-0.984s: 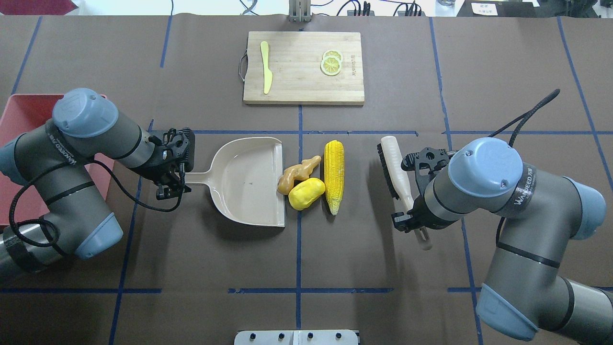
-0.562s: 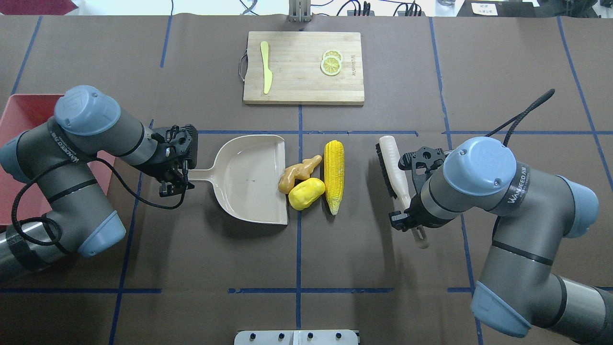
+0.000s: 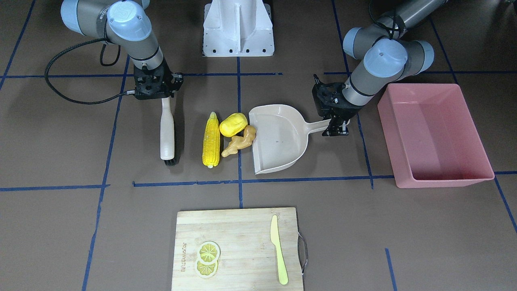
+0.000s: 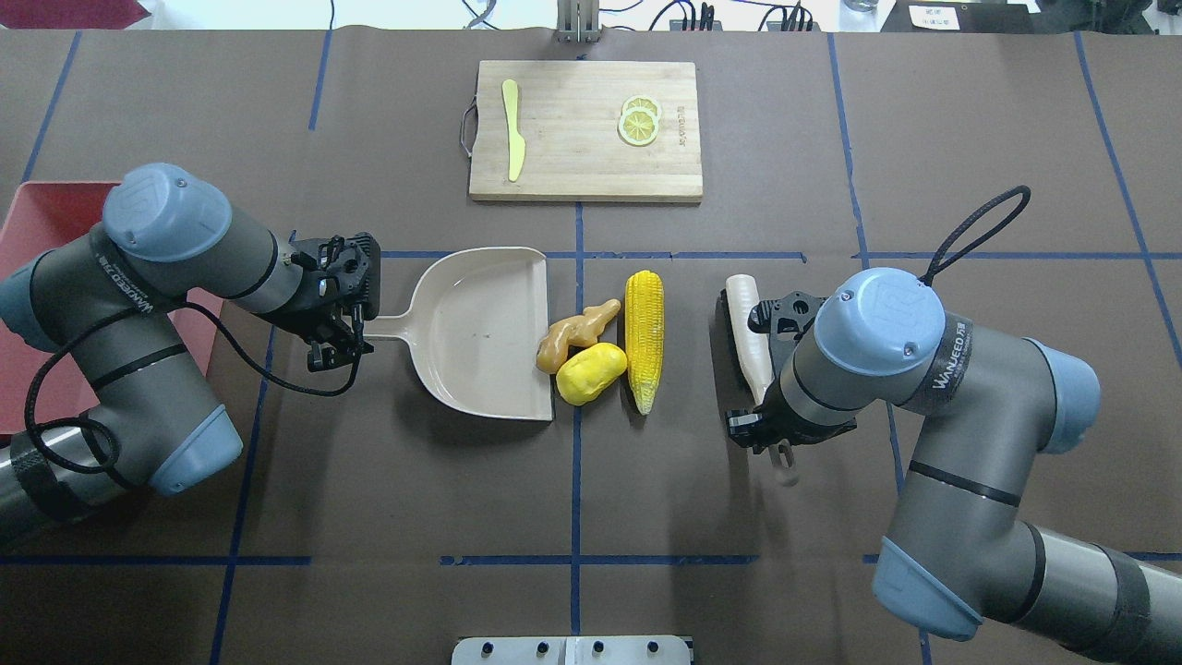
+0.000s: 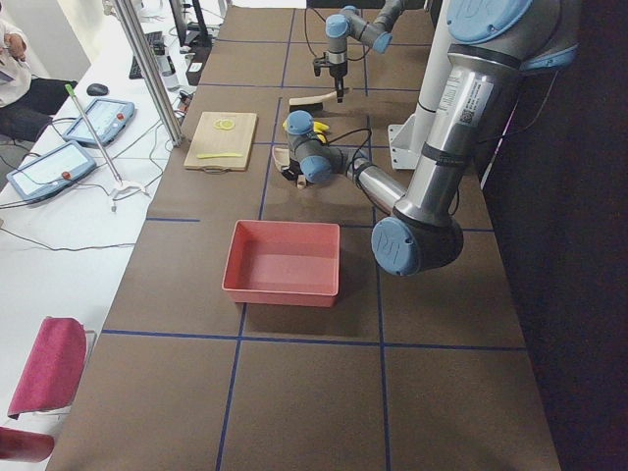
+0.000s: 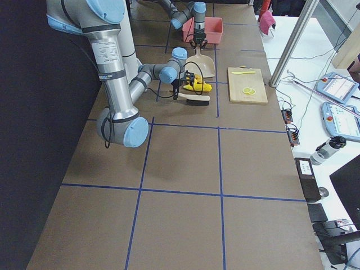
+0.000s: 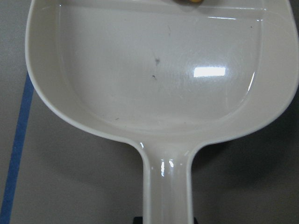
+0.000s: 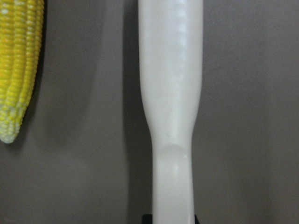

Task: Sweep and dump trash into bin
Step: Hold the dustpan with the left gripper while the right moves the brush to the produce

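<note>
Beige dustpan [image 4: 471,332], handle clamped in the left claw [image 3: 334,128], opens toward ginger [image 4: 572,334] and potato [image 4: 591,372] at its lip, corn [image 4: 644,337] beyond. Right claw [image 3: 161,96] grips the brush [image 3: 167,133] past the corn, likely to push inward. Pink bin [image 3: 436,129] sits behind the left claw.

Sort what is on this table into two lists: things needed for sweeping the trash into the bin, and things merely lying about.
Needed: corn cob, potato-like lump, ginger root, dustpan, brush, pink bin.

Lying about: cutting board, yellow-green knife, lemon slices.
</note>
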Controlling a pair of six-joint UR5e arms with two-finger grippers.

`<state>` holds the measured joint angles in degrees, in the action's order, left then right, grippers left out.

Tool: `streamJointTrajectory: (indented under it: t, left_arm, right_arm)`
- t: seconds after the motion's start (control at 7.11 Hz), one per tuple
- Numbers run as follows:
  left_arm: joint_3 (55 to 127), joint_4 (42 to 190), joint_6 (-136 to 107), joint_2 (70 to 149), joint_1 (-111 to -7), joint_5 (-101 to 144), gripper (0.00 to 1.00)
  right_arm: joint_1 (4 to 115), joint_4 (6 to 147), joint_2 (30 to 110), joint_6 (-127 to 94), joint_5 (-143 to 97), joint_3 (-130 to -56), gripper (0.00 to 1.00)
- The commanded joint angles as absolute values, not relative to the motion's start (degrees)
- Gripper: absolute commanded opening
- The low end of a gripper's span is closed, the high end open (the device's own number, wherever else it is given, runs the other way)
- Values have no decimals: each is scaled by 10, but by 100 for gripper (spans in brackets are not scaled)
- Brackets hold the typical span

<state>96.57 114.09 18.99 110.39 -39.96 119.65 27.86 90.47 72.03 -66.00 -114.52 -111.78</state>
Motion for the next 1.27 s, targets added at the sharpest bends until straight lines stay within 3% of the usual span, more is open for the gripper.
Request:
streamJointTrajectory:
  t: [0.0,1.12]
  left_arm:
    - [965,1142,190,1104,-399,1186,7]
    - [962,1107,178,1150,-365,1136,7]
  right_arm:
    - [270,901,715,-677,-1166,-1117,0]
    - [254,901,629,-708,-1165,-1061,0]
